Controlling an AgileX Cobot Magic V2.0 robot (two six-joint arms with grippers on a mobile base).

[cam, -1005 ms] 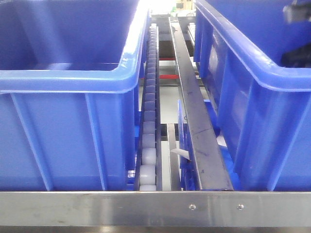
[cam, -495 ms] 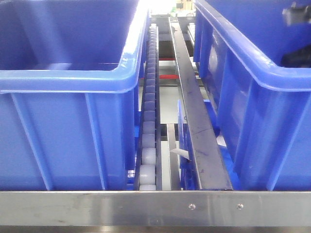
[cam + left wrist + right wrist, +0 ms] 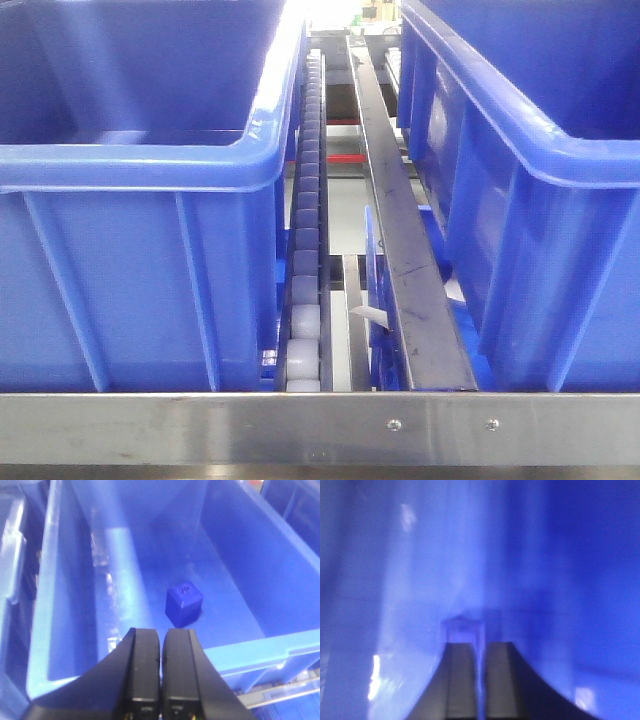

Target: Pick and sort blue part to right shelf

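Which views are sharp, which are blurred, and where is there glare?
Front view: sharp, with glare blown out at the top between the bins. Left wrist view: mild blur, but the blue part is readable; bright streaks on the bin floor. Right wrist view: heavily blurred blue wash; only the right gripper reads.

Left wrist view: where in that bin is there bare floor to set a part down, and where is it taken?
The bin floor is mostly bare: the whole far end and the strip along the pale left wall. One blue part sits near the front wall, right of centre, so that corner is tight. The left gripper, fingers together, hangs over the front rim.
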